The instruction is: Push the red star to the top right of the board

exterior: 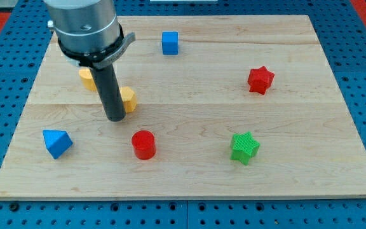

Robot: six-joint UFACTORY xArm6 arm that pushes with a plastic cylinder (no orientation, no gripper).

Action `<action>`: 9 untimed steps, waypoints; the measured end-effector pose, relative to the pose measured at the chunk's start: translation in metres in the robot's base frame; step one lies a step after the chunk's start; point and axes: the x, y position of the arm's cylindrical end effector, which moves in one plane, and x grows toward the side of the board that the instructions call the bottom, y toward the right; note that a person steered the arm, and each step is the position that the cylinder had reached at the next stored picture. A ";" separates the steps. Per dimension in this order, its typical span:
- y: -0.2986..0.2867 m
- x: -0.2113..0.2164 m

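Note:
The red star [260, 80] lies on the wooden board [189, 172] at the view's right, a little above mid-height. My tip [116, 118] is far to its left, touching or just beside the left side of a yellow block [128, 100]. A second yellow block [86, 78] sits partly hidden behind the rod, up and to the left.
A blue cube [169, 42] sits near the view's top centre. A red cylinder [143, 144] is below and right of my tip. A blue triangular block [57, 142] lies at the lower left. A green star [244, 147] lies at the lower right.

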 end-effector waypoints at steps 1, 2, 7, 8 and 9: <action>0.005 -0.019; 0.005 -0.019; 0.093 -0.123; 0.092 -0.138; 0.092 -0.143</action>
